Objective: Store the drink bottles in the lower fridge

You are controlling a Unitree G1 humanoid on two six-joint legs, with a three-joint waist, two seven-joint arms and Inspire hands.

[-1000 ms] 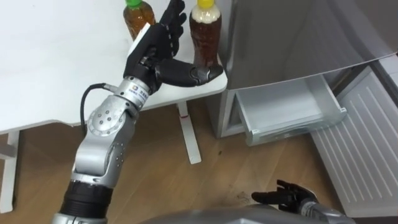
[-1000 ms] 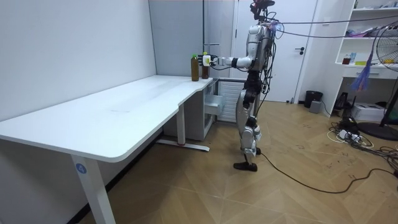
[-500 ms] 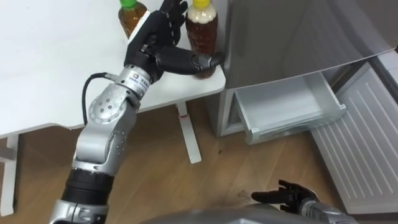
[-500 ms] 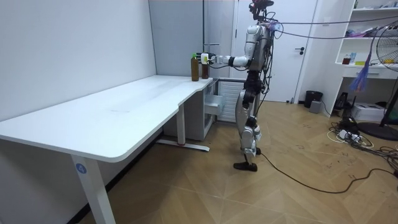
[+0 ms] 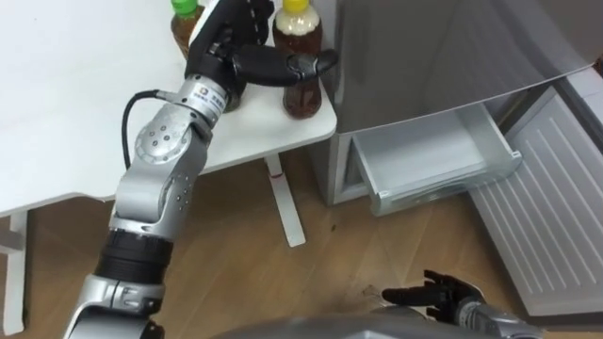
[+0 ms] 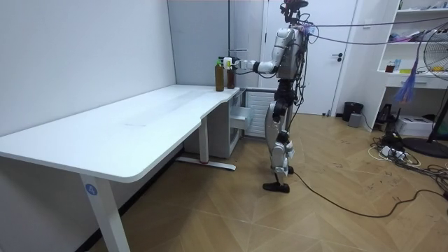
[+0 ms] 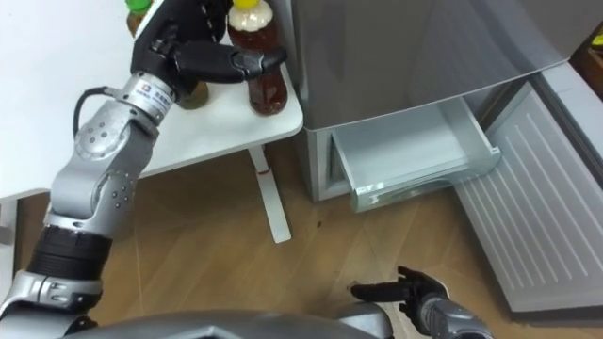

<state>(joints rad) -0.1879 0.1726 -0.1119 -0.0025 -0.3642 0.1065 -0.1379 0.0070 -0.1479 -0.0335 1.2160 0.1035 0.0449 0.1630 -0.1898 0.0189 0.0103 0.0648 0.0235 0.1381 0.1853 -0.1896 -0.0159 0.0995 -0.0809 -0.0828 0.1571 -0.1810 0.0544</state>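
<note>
Beside the wall, the long white desk point(image 5: 75, 113) meets a tall grey fridge point(image 5: 424, 56), whose pale lower drawer point(image 5: 424, 160) stands pulled out. On the desk's corner next to the fridge stands a brown tea bottle with a yellow cap point(image 5: 303, 89), with a green-capped brown bottle point(image 5: 184, 24) just behind the wrist. Any label print is too small to read. The left hand point(image 5: 226, 47) is open beside the yellow-capped bottle, thumb hooked across its front. The right hand point(image 5: 429, 294) hangs low over the wooden floor, fingers loosely spread.

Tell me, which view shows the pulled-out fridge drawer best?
The right eye view: it looks down into the drawer, whole and near the middle. The left eye view shows much the same; the room view gives a small side glimpse.
</note>
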